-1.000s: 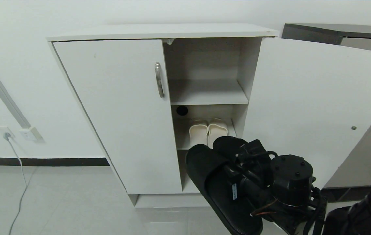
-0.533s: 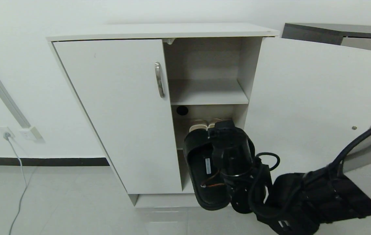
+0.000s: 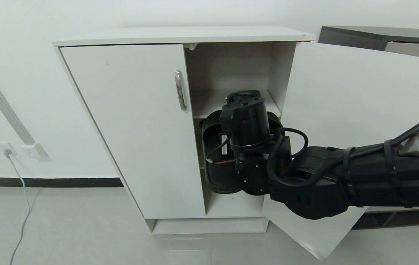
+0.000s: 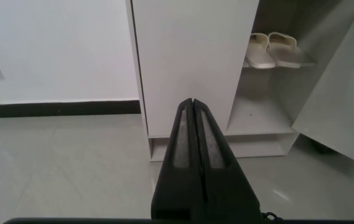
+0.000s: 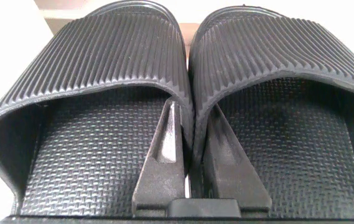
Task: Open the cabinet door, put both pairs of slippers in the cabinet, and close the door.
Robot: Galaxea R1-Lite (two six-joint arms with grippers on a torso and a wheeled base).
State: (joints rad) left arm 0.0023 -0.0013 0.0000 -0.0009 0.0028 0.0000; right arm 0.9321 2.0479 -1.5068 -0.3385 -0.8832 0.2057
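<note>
The white cabinet (image 3: pixel 180 35) has its left door (image 3: pixel 132 125) shut and its right door (image 3: pixel 342 110) swung wide open. My right arm reaches toward the open half with the pair of black slippers (image 3: pixel 217 176) held in front of it. In the right wrist view my right gripper (image 5: pixel 194 109) is shut on the two touching inner walls of the black slippers (image 5: pixel 102 74). The white slippers (image 4: pixel 275 50) lie side by side on the middle shelf. My left gripper (image 4: pixel 192 104) hangs shut and empty, low above the floor before the cabinet.
A wall socket with a grey cable (image 3: pixel 7 151) sits at the far left. A grey cabinet (image 3: pixel 379 36) stands behind the open door. The bottom compartment (image 4: pixel 257 115) holds nothing. Bare tiled floor (image 3: pixel 66 228) lies in front.
My right arm has risen and pushed forward, carrying the black slippers from low in front of the cabinet to higher up in front of the open half. It now hides the white slippers in the head view.
</note>
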